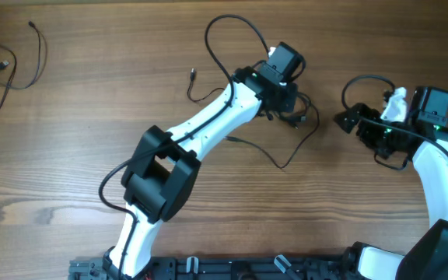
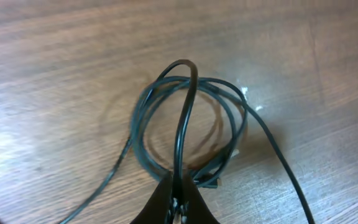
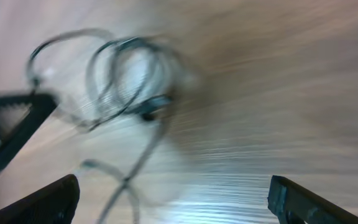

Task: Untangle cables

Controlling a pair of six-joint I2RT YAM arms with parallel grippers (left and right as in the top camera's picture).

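Note:
A tangle of thin black cables (image 1: pixel 300 118) lies on the wooden table right of centre. One strand trails down to a loose end (image 1: pixel 233 139). My left gripper (image 1: pixel 286 110) sits over the tangle. In the left wrist view it (image 2: pixel 182 190) is shut on one cable strand (image 2: pixel 183 134) that rises in an arch over the coiled loops (image 2: pixel 229 118). My right gripper (image 1: pixel 348 120) hovers just right of the tangle, open. In the blurred right wrist view its fingers (image 3: pixel 48 200) stand wide apart around the gripper's middle (image 3: pixel 173 184), nothing between them, the coil (image 3: pixel 123 74) ahead.
A separate thin cable (image 1: pixel 10 66) lies at the far left edge of the table. A small plug (image 1: pixel 193 75) lies left of the left arm (image 1: pixel 208 117). The right arm's own thicker wiring (image 1: pixel 364 82) loops above its wrist.

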